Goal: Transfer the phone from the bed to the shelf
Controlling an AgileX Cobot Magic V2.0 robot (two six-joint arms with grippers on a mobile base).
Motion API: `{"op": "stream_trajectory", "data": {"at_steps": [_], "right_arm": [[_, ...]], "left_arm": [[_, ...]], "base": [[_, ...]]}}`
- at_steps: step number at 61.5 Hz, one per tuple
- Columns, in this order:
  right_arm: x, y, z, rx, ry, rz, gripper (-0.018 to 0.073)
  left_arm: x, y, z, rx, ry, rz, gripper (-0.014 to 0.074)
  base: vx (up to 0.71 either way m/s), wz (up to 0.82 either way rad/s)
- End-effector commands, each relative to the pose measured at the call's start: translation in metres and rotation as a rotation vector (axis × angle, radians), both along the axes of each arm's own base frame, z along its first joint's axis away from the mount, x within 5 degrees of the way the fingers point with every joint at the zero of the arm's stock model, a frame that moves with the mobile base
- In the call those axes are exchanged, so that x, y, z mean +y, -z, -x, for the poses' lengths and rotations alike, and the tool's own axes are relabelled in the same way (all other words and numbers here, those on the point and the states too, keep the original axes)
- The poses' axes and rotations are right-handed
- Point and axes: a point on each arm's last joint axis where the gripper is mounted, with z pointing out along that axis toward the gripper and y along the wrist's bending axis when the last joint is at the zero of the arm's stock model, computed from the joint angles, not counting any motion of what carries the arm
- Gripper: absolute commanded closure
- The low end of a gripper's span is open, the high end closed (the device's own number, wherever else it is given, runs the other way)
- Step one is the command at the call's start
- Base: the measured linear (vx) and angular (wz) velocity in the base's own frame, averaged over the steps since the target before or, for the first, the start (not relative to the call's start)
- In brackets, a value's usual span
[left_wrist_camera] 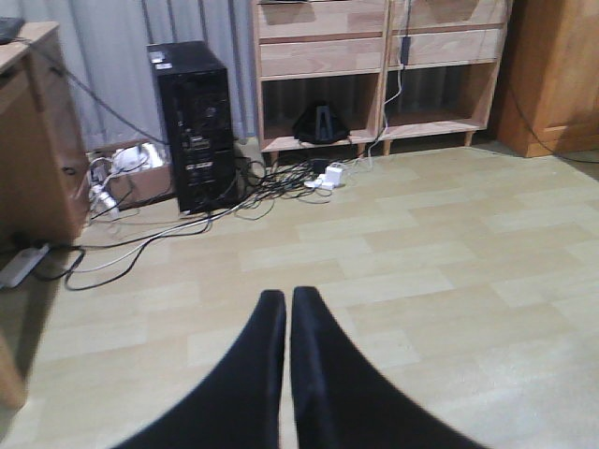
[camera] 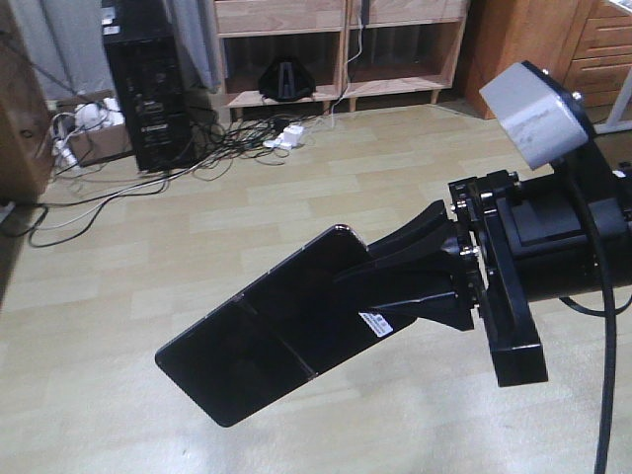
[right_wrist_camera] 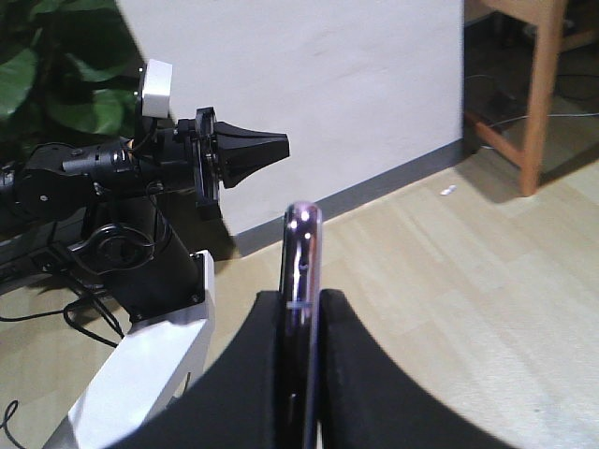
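The phone point(camera: 262, 341), a glossy black slab with a faint crease and a small white sticker, hangs in the air over the wood floor. My right gripper point(camera: 360, 272) reaches in from the right and is shut on one end of it. The right wrist view shows the phone point(right_wrist_camera: 301, 243) edge-on, its pinkish rim upright between the two black fingers of that gripper point(right_wrist_camera: 301, 297). My left gripper point(left_wrist_camera: 285, 296) is shut with nothing in it and points nearly level into the room; its cone-shaped tip point(right_wrist_camera: 279, 145) also shows from the side. The shelf point(camera: 336, 87) stands at the far wall. The bed is out of view.
A black computer tower point(camera: 148, 89) stands at the back left, with tangled cables point(camera: 232, 138) and a white power strip point(camera: 286, 136) on the floor beside it. A brown cabinet point(camera: 548, 49) is at the back right. A wooden table leg point(right_wrist_camera: 543, 94) and my white base point(right_wrist_camera: 140, 365) are near.
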Motion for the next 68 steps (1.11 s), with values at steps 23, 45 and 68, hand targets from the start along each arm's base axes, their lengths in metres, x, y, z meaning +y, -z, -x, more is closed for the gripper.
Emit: {"op": "stream_trajectory", "data": {"at_steps": [23, 45, 68], "right_arm": [[0.0009, -0.0196, 0.0118, -0.012, -0.063, -0.096, 0.0561], [0.0009, -0.0196, 0.0118, -0.012, -0.063, -0.096, 0.0561], [0.0009, -0.0196, 0.0118, -0.013, -0.063, -0.095, 0.0561]], "left_arm": [[0.0008, -0.0061, -0.0007, -0.077, -0.012, 0.011, 0.0596], [0.0008, -0.0061, -0.0007, -0.077, -0.012, 0.011, 0.0596], [0.0008, -0.0061, -0.0007, -0.077, -0.012, 0.011, 0.0596]], "base": [[0.36, -0.15], [0.33, -0.23], [0.30, -0.37]]}}
